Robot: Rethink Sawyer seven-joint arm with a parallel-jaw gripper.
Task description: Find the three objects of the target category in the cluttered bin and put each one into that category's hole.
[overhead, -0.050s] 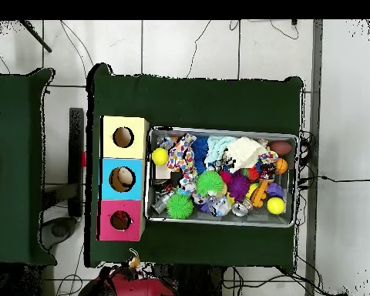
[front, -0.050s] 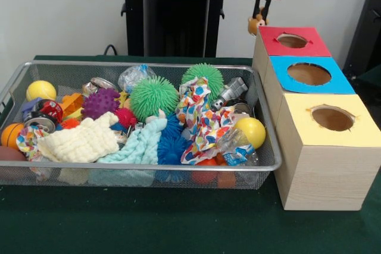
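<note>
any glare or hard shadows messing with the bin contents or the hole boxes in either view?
Front view: even light, no harsh glare; the mesh bin reads clearly, the hole of the yellow box is shadowed inside. Overhead view: soft shadow only, but the bin's contents are too small to tell apart well.

The front view looked low and close across the green table [front, -0.050s: 178, 224], facing the wire bin [front, -0.050s: 262, 168] and the row of three wooden boxes [front, -0.050s: 324, 171] beside it. The overhead view looked straight down from much farther off, taking in the whole table, floor tiles [overhead, -0.050s: 188, 46] and cables. Both views shared the bin and boxes.
</note>
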